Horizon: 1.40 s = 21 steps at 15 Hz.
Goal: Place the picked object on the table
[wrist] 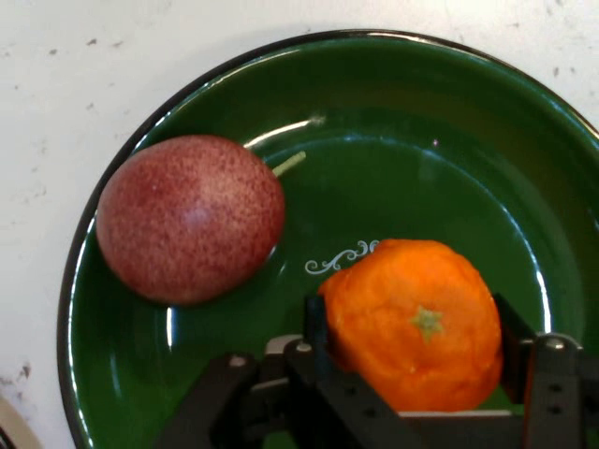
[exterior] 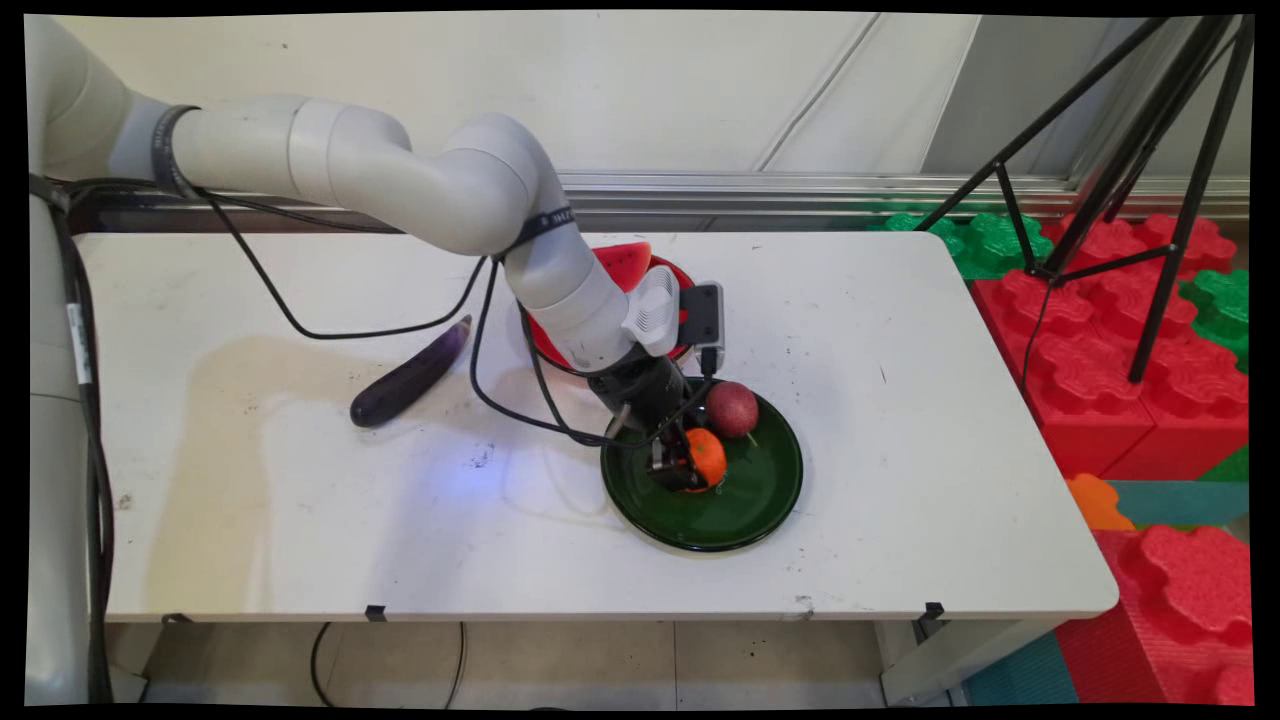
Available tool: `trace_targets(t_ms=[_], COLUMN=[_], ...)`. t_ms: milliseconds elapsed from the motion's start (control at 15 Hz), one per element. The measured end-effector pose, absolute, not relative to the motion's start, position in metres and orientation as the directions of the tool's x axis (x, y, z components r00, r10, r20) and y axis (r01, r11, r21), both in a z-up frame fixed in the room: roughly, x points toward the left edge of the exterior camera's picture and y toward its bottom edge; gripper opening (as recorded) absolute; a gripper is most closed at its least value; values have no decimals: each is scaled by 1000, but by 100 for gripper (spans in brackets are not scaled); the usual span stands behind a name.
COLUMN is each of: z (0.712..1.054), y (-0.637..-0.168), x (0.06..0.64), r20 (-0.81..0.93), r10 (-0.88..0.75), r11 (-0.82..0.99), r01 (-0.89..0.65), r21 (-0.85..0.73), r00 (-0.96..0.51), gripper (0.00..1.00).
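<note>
Orange mandarin (wrist: 415,325) sits inside the glossy dark green round plate (wrist: 440,122), black gripper (exterior: 688,464) fingers (wrist: 316,332) clamped on it; a speckled reddish-purple passion fruit (wrist: 190,218) lies beside it on that plate.

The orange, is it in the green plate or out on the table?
In the plate: the orange sits inside its rim, between the pincer fingers.

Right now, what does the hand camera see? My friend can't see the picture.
The black claw grips an orange tangerine from both sides, over a shiny dark green plate. A speckled red passion fruit with a short stem sits on the plate beside it, and white table shows around the rim.
</note>
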<state>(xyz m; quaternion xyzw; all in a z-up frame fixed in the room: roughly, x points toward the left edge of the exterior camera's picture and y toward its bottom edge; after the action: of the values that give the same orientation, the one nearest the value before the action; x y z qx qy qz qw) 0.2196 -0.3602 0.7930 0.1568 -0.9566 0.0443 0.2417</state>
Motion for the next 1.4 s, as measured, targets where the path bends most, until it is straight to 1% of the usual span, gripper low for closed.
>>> trace_targets(t_ms=[467,800,1067,1400], z=[821,853,877,897], y=[-345,-330,-315,-300], x=[235,255,279,316], r20=[499,525,534,513], r10=[-268,-254,-249,-249], r11=[946,946,943,942], r01=[-322,-322,-327,-328], r21=[-24,-41,-55,-68], r00=[-824,-812,-808,-821], gripper=[0,0,0,0])
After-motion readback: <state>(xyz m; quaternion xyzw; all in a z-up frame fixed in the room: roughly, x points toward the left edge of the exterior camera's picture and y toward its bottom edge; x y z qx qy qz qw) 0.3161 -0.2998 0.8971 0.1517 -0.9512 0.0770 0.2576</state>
